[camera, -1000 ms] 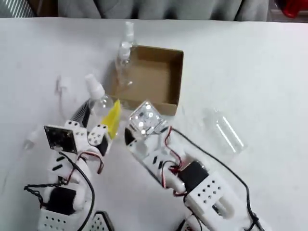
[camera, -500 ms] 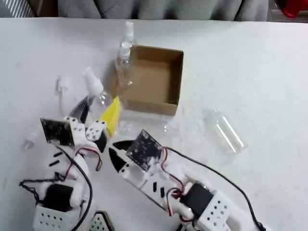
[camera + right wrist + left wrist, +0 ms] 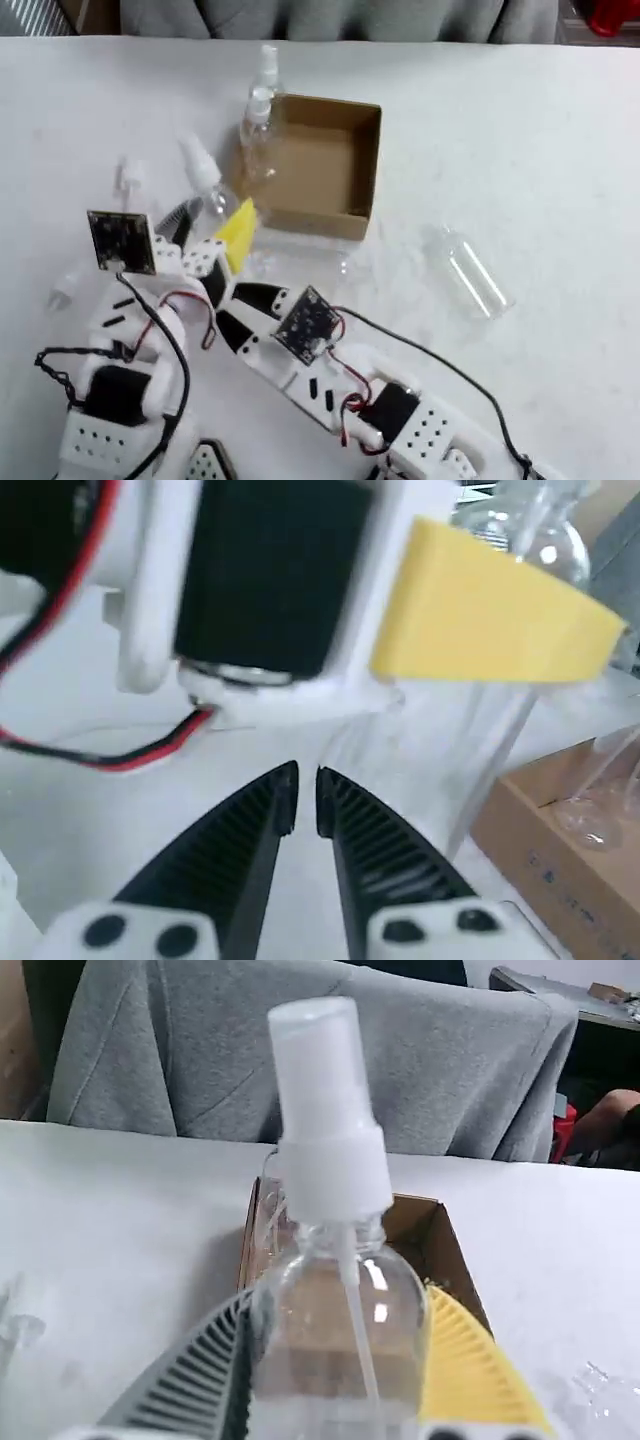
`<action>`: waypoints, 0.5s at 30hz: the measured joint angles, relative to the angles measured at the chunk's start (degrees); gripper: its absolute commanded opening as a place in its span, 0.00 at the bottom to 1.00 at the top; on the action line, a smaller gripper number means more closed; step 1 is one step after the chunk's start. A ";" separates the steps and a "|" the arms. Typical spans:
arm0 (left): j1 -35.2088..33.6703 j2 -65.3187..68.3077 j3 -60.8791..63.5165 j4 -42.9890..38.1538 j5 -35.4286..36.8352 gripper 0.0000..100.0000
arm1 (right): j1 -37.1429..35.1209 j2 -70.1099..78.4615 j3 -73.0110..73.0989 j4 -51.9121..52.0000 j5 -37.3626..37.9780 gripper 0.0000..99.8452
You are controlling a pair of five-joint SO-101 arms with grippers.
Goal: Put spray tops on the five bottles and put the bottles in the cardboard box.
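My left gripper (image 3: 215,212) is shut on a clear bottle (image 3: 210,200) that carries a white spray top (image 3: 197,160). In the left wrist view the bottle (image 3: 335,1330) stands upright between the grey finger and the yellow finger (image 3: 470,1370). The cardboard box (image 3: 352,218) lies just beyond it. Two more topped bottles stand at the box's left side, one (image 3: 257,135) apparently just inside the wall, the other (image 3: 267,65) behind it. A bare bottle (image 3: 470,272) lies on its side to the right. My right gripper (image 3: 238,312) (image 3: 305,785) is shut on nothing, close below the left gripper's yellow finger (image 3: 490,620).
A loose spray top (image 3: 128,180) lies on the white table left of the held bottle, and a small clear piece (image 3: 60,296) sits near the left arm. Both arms crowd the front left of the table. A grey cloth hangs behind the far edge.
My right gripper has drawn back from the box's front toward the left arm and turned. The left gripper has shifted slightly toward the box with the bottle.
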 measured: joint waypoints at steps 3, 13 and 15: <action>1.05 -2.64 0.00 2.99 0.00 0.02 | -0.18 4.04 0.00 -3.96 0.00 0.01; 1.32 -5.45 0.00 5.63 0.00 0.02 | 2.99 8.62 0.00 -8.00 0.00 0.01; 1.41 -5.54 0.00 5.63 0.26 0.02 | 4.13 8.62 0.00 -8.00 0.00 0.01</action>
